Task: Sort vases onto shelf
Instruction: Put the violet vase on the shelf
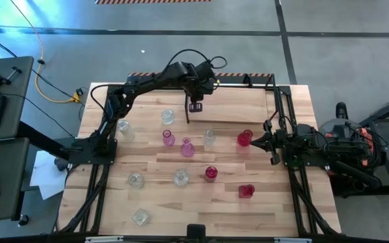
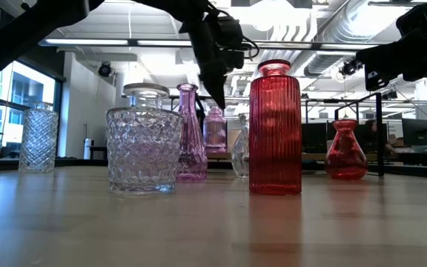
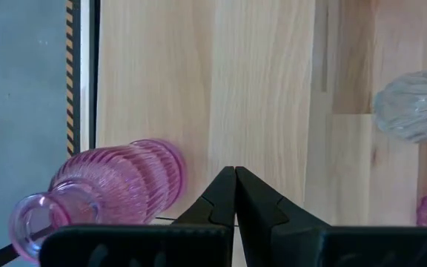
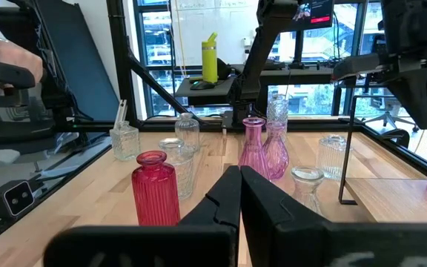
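Vases [image 1: 187,148] stand scattered across the middle and near part of the table [image 1: 296,202], while the shelf [image 1: 248,88] sits along its far edge with one vase [image 3: 106,189] on it.

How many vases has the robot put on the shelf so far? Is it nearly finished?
Just started. One pink vase sits on the shelf, beside the left gripper, which is shut and empty. The right gripper is shut and empty too, so nothing is in hand. About eleven vases wait on the table.
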`<control>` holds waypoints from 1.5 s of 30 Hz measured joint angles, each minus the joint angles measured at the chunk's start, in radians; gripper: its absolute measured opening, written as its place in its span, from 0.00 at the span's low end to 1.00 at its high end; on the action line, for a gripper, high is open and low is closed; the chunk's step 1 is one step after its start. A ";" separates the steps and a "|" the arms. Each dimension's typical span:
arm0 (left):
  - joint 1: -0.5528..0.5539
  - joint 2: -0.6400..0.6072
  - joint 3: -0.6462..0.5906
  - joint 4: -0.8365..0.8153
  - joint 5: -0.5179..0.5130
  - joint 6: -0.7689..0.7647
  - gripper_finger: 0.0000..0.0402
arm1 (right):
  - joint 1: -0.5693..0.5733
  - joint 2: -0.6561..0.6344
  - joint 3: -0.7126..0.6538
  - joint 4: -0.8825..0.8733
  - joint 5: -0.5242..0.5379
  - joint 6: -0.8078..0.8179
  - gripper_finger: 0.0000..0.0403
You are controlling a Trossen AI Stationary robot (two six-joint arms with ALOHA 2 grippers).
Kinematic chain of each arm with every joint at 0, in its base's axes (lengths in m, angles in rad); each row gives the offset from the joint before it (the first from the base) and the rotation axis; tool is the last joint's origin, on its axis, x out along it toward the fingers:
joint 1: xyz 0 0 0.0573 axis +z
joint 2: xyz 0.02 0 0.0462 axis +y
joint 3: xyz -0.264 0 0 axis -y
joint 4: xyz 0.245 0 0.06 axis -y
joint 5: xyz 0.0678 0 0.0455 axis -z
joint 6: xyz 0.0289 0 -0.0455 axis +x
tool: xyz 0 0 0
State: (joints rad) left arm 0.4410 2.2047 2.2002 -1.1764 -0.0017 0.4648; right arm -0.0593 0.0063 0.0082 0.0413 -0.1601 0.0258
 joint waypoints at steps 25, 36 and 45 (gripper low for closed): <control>-0.002 0.000 0.000 0.027 0.026 -0.013 0.00 | 0.000 0.000 0.000 0.000 0.000 0.000 0.00; -0.011 0.008 0.002 0.083 0.026 -0.128 0.00 | 0.000 0.000 0.000 0.000 0.000 0.000 0.00; 0.035 0.048 0.001 0.107 0.013 -0.149 0.00 | 0.000 0.000 0.000 0.000 0.000 0.000 0.00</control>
State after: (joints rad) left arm 0.4758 2.2529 2.2017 -1.0689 0.0109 0.3157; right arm -0.0593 0.0067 0.0079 0.0414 -0.1600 0.0261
